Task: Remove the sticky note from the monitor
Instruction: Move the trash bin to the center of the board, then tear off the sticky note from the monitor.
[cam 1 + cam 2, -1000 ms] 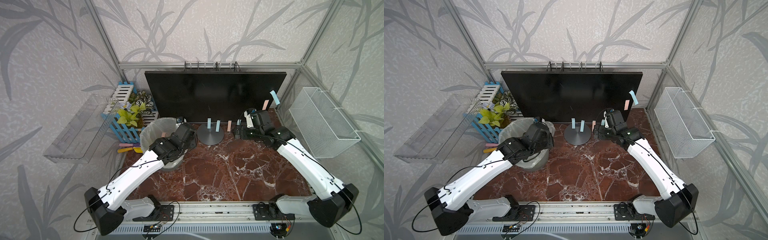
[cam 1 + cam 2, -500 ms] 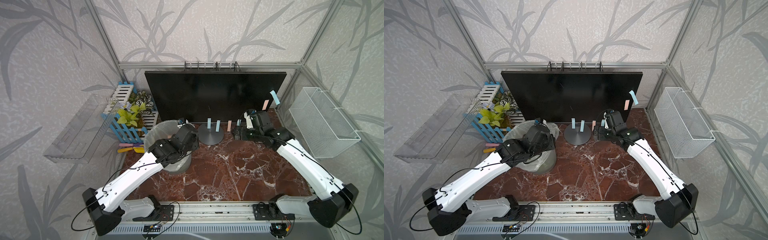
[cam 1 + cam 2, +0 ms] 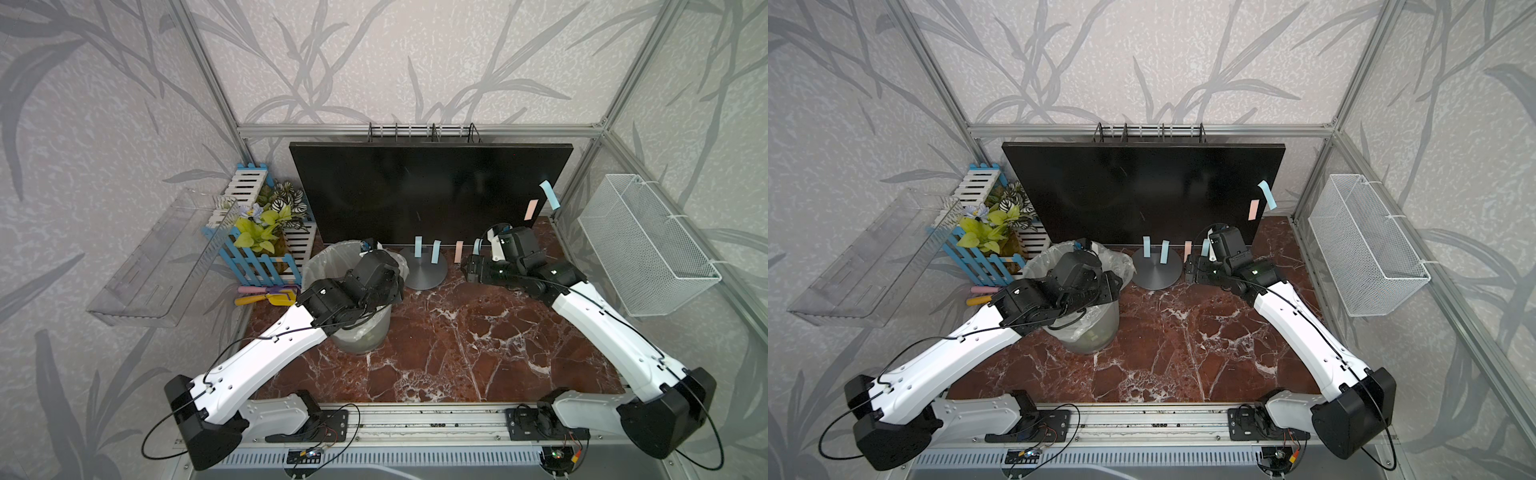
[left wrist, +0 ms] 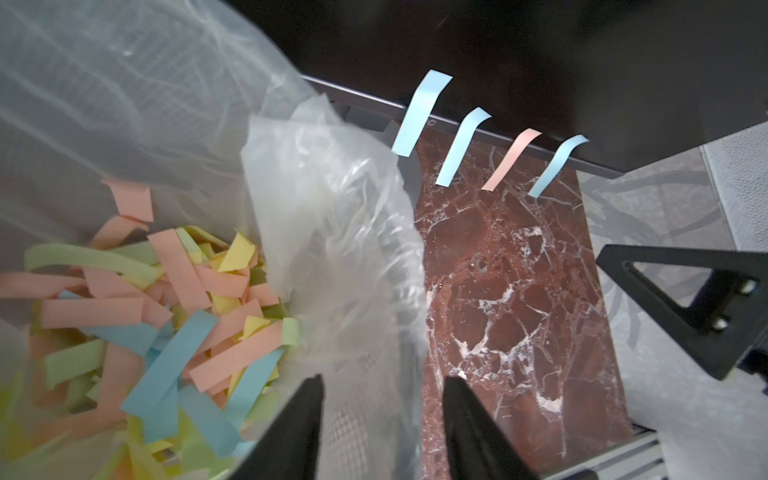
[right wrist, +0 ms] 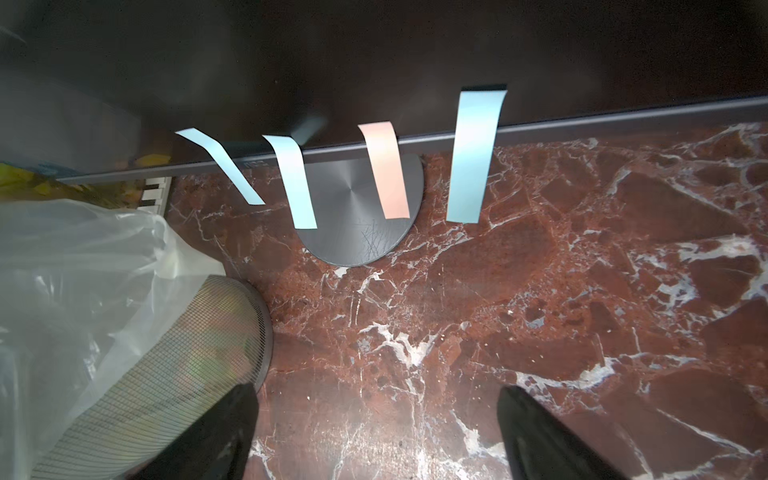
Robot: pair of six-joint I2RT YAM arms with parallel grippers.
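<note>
Monitor at table rear; four notes hang off lower edge, two near right edge. Left gripper parted, empty, over bin rim; right gripper wide, empty, facing notes. Risk: jaw snags liner, tips bin; hard pull shifts monitor.

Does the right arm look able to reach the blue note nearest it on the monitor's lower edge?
Probably yes: the open right gripper faces that blue note, with nothing between them.
</note>
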